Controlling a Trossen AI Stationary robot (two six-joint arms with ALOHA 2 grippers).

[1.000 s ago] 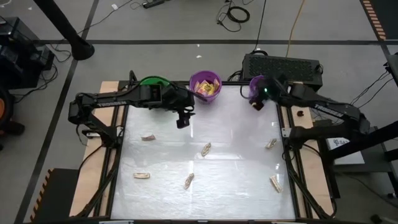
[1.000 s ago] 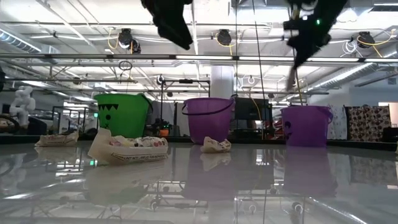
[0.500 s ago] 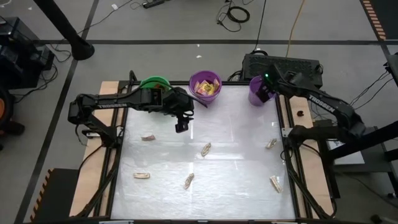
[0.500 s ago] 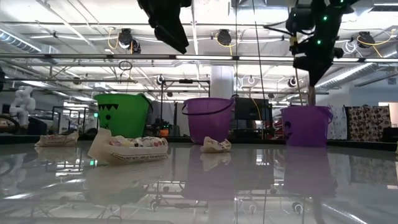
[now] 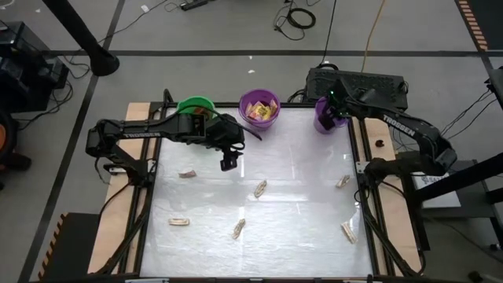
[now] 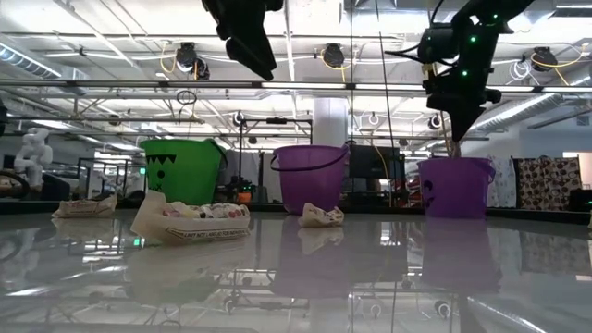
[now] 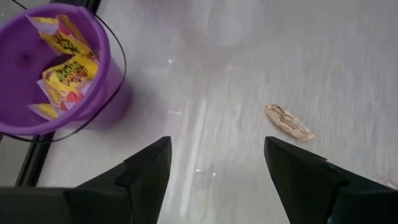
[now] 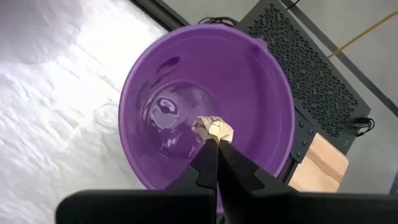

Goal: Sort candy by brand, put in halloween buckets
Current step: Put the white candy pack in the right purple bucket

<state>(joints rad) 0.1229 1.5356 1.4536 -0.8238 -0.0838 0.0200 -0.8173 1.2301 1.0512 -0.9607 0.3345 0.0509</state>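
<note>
My right gripper point(image 8: 216, 148) is shut on a small tan candy point(image 8: 213, 129) and holds it over the mouth of the back-right purple bucket point(image 8: 267, 106), which stands at the table's far right corner point(image 5: 324, 115). My left gripper point(image 5: 228, 163) hangs open and holds nothing, above the table just in front of the middle purple bucket point(image 5: 259, 108). That bucket point(image 7: 93, 93) holds yellow candy packets point(image 7: 68, 71). A green bucket point(image 5: 195, 104) stands to its left. Several tan candies lie on the table, among them one point(image 5: 260, 189) near the middle and one point(image 7: 288, 121) ahead of the left gripper.
More tan pieces lie at the left point(image 5: 186, 174), front left point(image 5: 179, 222), front middle point(image 5: 238, 228), right point(image 5: 343, 181) and front right point(image 5: 348, 231). A black box point(image 5: 357, 82) stands behind the table. In the low view a candy point(image 6: 190, 222) lies close to the camera.
My right gripper has lowered the tan candy toward the back-right purple bucket. My left gripper has drifted slightly toward the table's front, still open.
</note>
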